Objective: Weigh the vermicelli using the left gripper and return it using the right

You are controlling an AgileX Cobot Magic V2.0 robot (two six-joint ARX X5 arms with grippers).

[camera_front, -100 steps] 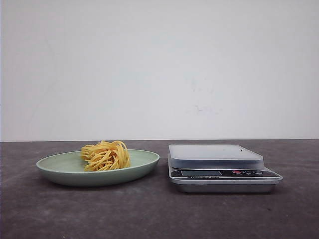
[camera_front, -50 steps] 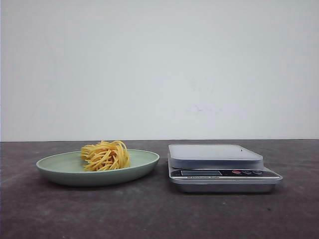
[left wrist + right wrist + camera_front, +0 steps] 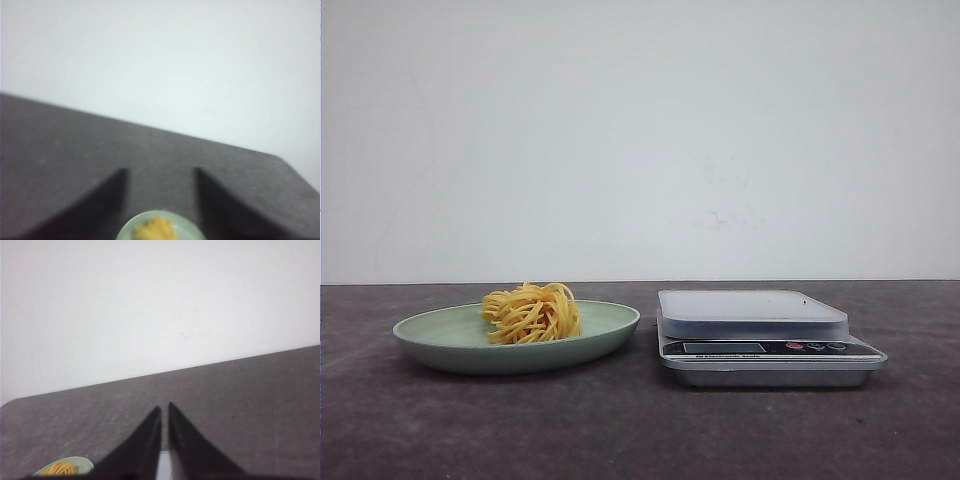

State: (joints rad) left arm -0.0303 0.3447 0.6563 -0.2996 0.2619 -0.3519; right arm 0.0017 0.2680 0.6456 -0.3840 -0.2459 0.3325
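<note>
Golden-yellow looping vermicelli clump (image 3: 531,313) on pale green plate (image 3: 440,335), lower left front view; my spread left gripper (image 3: 160,172) lines up on it, right gripper (image 3: 164,407) pinched empty

Neither arm shows in the front view; only the wrist views show the grippers. The left gripper (image 3: 160,172) appears blurred in its wrist view, its two dark tapered fingers (image 3: 107,197) spread wide apart with a broad gap between the tips, held in the air above the table and touching nothing. The right gripper (image 3: 164,407) has its two black pointed fingers (image 3: 187,445) drawn nearly together, only a thin slit left between the tips, and it too hangs above the table with nothing between them.
</note>
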